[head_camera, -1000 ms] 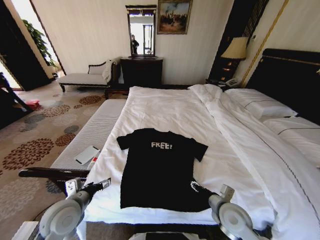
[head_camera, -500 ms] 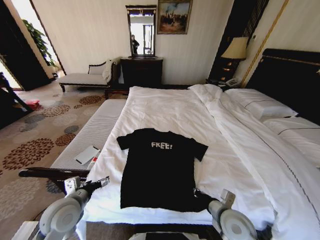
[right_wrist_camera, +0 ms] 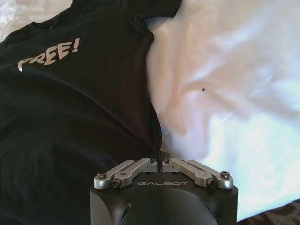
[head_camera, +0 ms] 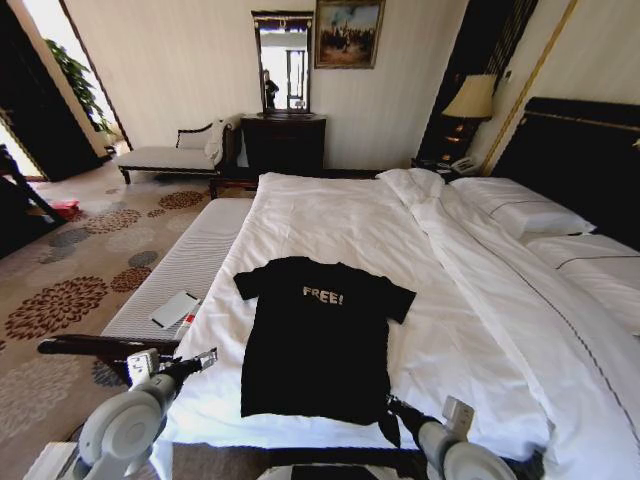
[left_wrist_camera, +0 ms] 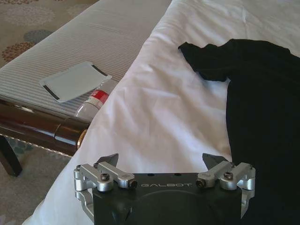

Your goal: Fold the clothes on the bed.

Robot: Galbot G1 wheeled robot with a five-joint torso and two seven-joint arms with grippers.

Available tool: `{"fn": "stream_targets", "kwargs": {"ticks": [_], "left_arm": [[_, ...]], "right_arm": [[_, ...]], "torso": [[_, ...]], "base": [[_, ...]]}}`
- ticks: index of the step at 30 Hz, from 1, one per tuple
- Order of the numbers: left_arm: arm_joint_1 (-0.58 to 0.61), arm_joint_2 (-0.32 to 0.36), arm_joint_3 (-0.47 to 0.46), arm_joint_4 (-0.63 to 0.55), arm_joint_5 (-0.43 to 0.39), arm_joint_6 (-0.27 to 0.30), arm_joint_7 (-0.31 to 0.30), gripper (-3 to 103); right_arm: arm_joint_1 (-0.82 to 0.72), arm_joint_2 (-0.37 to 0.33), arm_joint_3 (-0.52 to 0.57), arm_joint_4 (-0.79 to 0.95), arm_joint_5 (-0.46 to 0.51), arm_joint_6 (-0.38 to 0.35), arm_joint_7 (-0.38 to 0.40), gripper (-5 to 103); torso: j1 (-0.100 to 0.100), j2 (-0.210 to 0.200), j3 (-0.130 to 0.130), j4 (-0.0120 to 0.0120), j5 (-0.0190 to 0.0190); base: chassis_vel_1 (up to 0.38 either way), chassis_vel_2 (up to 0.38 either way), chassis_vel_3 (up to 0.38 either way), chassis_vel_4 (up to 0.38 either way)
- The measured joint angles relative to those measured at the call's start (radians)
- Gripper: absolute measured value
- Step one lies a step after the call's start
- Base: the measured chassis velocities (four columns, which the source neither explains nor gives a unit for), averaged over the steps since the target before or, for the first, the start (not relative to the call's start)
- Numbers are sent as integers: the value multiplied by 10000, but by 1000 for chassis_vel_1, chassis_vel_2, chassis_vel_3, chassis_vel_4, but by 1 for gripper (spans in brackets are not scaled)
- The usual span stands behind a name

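Black short-sleeved T-shirt (head_camera: 316, 340) with white "FREE!" lettering lies flat on my large white-sheeted bed (head_camera: 330, 225), near its foot edge. My right tool (right_wrist_camera: 159, 162) is clamped on the shirt's hem corner. My left tool (left_wrist_camera: 161, 161) hangs spread apart over the sheet beside the shirt.

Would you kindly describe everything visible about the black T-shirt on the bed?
The black T-shirt is soft, short-sleeved fabric with white "FREE!" lettering on the chest. It lies flat, front up, sleeves spread, on the bed near its foot edge, collar toward the far end. The right gripper is shut on its hem corner, pulling a ridge. The left gripper is open beside it.
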Motion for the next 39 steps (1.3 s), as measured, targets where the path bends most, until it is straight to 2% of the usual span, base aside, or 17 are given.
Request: {"fn": "stream_targets", "kwargs": {"ticks": [1, 2, 3, 6, 9, 12, 13, 18, 23, 25, 28, 31, 32, 35, 37, 38, 39], "left_arm": [[15, -20, 76, 0, 23, 0, 0, 100], [39, -32, 154, -2, 41, 0, -2, 100], [39, -32, 154, -2, 41, 0, -2, 100], [145, -41, 436, -125, 65, 1, 31, 100], [194, -14, 587, -168, 68, 0, 78, 100], [336, 126, 1061, -147, 76, 0, 188, 100], [359, 144, 1124, -144, 87, 0, 206, 100], [496, 373, 1956, 152, 876, 0, 559, 100], [435, 457, 2455, 372, 1194, 0, 850, 100], [354, 457, 2656, 403, 1373, 1, 1146, 100], [222, 447, 2799, 509, 1714, 0, 1517, 101], [116, 404, 2945, 586, 1952, -1, 1646, 93], [116, 404, 2945, 586, 1952, -1, 1646, 93], [112, 373, 3032, 581, 2033, -1, 1647, 77], [114, 373, 3035, 579, 2036, -1, 1647, 77], [137, 366, 3056, 552, 2055, 0, 1645, 66], [145, 360, 3065, 541, 2067, 0, 1644, 66]], "right_arm": [[16, 5, 45, 0, -39, 39, 22, -1], [33, 7, 120, 17, -66, 85, 34, 4], [33, 7, 120, 17, -66, 85, 34, 4], [294, 23, 525, 238, 34, 194, 46, 20], [524, 23, 762, 389, 189, 227, 64, 25], [1269, -61, 1229, 645, 465, 410, 123, 41], [1354, -75, 1271, 662, 509, 421, 137, 41], [2320, -195, 1506, 574, 902, 456, 314, 63], [2767, -196, 1496, 369, 1072, 460, 375, 74], [2892, -197, 1476, 252, 1142, 460, 395, 90], [2970, -207, 1469, 170, 1195, 460, 429, 95], [3027, -208, 1454, 128, 1244, 459, 468, 100], [3027, -208, 1454, 128, 1244, 459, 468, 100], [3073, -237, 1446, 93, 1269, 456, 505, 100], [3078, -238, 1446, 91, 1272, 456, 508, 100], [3112, -243, 1446, 72, 1307, 454, 537, 100], [3125, -244, 1446, 65, 1320, 451, 553, 100]], "torso": [[0, 0, 0, 0, 1], [-1, 0, 0, -1, 0], [-1, 0, 0, -1, 0], [0, 0, 0, -1, 0], [-1, 0, 0, 0, 0], [0, 0, 0, 1, 0], [0, 0, 1, 0, 0], [-1, 0, 0, 2, 1], [0, 0, 1, 1, 0], [1, 0, 1, 0, 1], [1, 0, 0, 0, 1], [1, 0, 1, 0, 0], [1, 0, 1, 0, 0], [1, 0, 0, 0, 0], [1, 0, 0, 0, 0], [0, 0, 0, 0, 1], [1, 0, 0, 0, 1]], "base": [[0, 0, 0, 0], [0, 0, 0, 0], [0, 0, 0, 0], [0, 0, 0, 0], [0, 0, 0, 0], [0, 0, 0, 0], [0, 0, 0, 0], [0, 0, 0, 0], [0, 0, 0, 0], [0, 0, 0, 0], [0, 0, 0, 0], [0, 0, 0, 0], [0, 0, 0, 0], [0, 0, 0, 0], [0, 0, 0, 0], [0, 0, 0, 0], [0, 0, 0, 0]]}}
